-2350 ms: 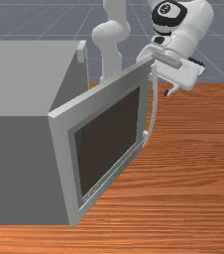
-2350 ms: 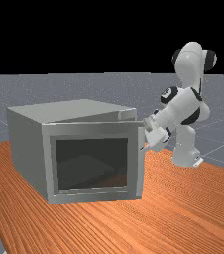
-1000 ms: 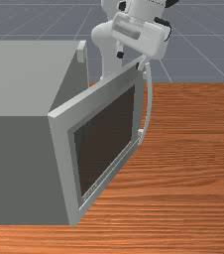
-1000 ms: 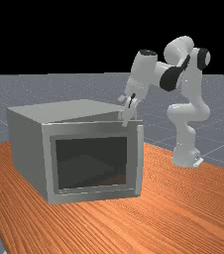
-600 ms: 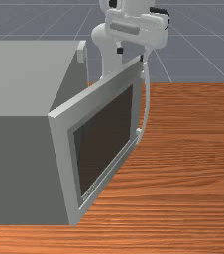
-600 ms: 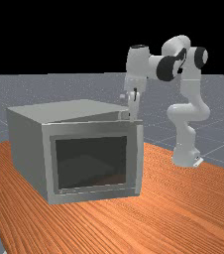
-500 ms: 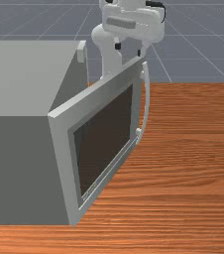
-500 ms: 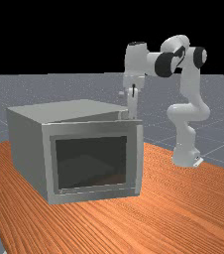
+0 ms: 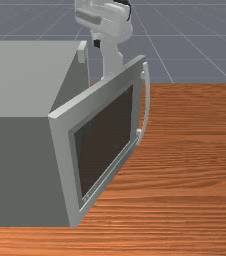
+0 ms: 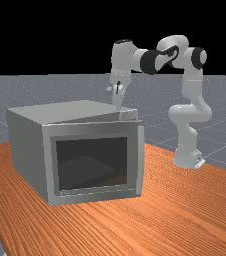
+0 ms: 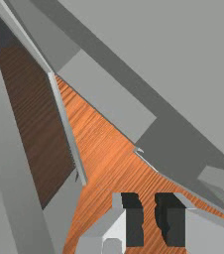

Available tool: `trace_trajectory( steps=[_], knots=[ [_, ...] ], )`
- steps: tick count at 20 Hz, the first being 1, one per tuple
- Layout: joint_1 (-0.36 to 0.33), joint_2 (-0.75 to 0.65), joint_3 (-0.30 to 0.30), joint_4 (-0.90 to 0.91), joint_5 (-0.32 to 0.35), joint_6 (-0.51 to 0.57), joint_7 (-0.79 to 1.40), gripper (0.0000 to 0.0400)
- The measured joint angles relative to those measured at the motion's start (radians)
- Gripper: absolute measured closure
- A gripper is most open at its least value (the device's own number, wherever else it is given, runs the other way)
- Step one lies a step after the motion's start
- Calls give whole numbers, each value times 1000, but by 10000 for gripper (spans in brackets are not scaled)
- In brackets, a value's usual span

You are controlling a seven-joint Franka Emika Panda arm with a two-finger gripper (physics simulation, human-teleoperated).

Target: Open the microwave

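Observation:
Partly open, the microwave's door (image 9: 60,150) stands at an angle to the grey body (image 9: 20,80) in the front view, its curved handle (image 9: 147,102) on the outer face. My gripper (image 9: 98,43) hangs beyond the door's top edge, between its free corner and the body. In the far view, the fingers (image 10: 118,104) point down behind the top of the door (image 10: 92,130). In the wrist view, my gripper (image 11: 149,218) is open, its dark pads apart with nothing between them, over the gap between door (image 11: 2,183) and body (image 11: 183,49).
The orange-brown table (image 9: 195,165) extends beside the door's handle side in the front view. A small block (image 9: 82,52) juts out at the body's far top corner, close to my hand. Table wood (image 11: 99,144) shows through the wedge-shaped gap below my hand.
My hand has gone from the door's handle side over its top edge, toward the front view's left. Compared with the earliest frames, the door's free edge has swung slightly toward the body.

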Motion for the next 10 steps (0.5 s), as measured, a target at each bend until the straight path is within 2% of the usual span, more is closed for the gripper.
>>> trace_trajectory(
  steps=[2, 4, 5, 7, 9, 10],
  knots=[
    [17, 23, -7, -43, 16, 76, 26, 380],
    [24, 25, -10, -62, 23, 115, 38, 393],
    [26, -37, -12, -109, 46, 198, 98, 395],
    [2, -8, -44, -36, 50, 121, 40, 398],
    [-88, 174, -52, 112, 140, -13, -92, 399],
    [-111, 230, -41, 117, 182, 24, -154, 400]
  ],
)
